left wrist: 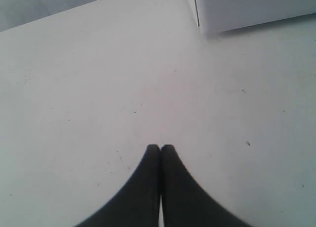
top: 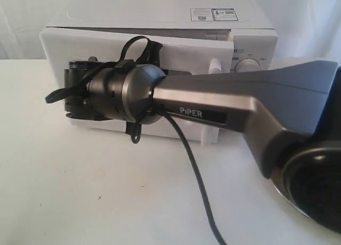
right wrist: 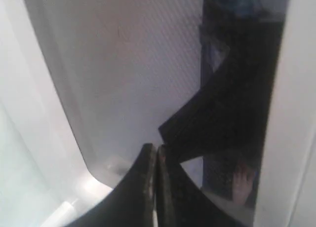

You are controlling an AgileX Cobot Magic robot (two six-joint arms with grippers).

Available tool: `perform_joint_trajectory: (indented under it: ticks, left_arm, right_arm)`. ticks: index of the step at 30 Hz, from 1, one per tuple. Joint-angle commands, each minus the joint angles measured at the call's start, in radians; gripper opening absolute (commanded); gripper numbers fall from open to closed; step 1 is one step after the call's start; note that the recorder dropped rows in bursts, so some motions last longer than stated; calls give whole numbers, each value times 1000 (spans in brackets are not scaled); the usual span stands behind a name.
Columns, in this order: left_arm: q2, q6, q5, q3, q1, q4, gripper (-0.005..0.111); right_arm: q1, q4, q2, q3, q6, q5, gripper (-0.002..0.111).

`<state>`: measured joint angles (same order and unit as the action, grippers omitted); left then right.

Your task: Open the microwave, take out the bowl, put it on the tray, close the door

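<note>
My right gripper (right wrist: pixel 156 150) has its fingers pressed together with nothing between them. It sits close against the dark mesh window of the door (top: pixel 106 48), and its arm reaches across the front of the microwave (top: pixel 261 45). The door looks slightly ajar along its top edge. My left gripper (left wrist: pixel 160 149) is also pressed together and empty, over the white bench (left wrist: pixel 74 89) near the microwave's corner.

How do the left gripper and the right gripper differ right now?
The left gripper hangs over the white table, with the microwave corner off ahead; the right gripper sits close up to the door window. The exterior view shows the right gripper's arm crossing the microwave's front, the left gripper not at all. Both are shut and empty.
</note>
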<state>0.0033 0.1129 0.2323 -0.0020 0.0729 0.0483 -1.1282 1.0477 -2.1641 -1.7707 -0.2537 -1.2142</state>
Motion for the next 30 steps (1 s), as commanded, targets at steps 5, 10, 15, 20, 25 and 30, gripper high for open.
perform_joint_trajectory:
  ticks: [5,10,15,20,25,30]
  left_arm:
    - [-3,-4,0,2,-4,-4,0]
    - [-3,-4,0,2,-4,-4,0]
    - [-3,-4,0,2,-4,-4,0]
    - [-3,-4,0,2,-4,-4,0]
    - [-3,-4,0,2,-4,-4,0]
    - [-3,-4,0,2,-4,-4,0]
  right_arm:
    - [85,92,5,1,-140,-7,0]
    - [112,148,5,1,-177,-7,0]
    - [113,201,5,1,-177,-7,0]
    - [105,173,9,1,-179,-7,0]
    - [45,38,57,1,-149,-7,0]
    - [-62,-3,163,33,-91,-7,0]
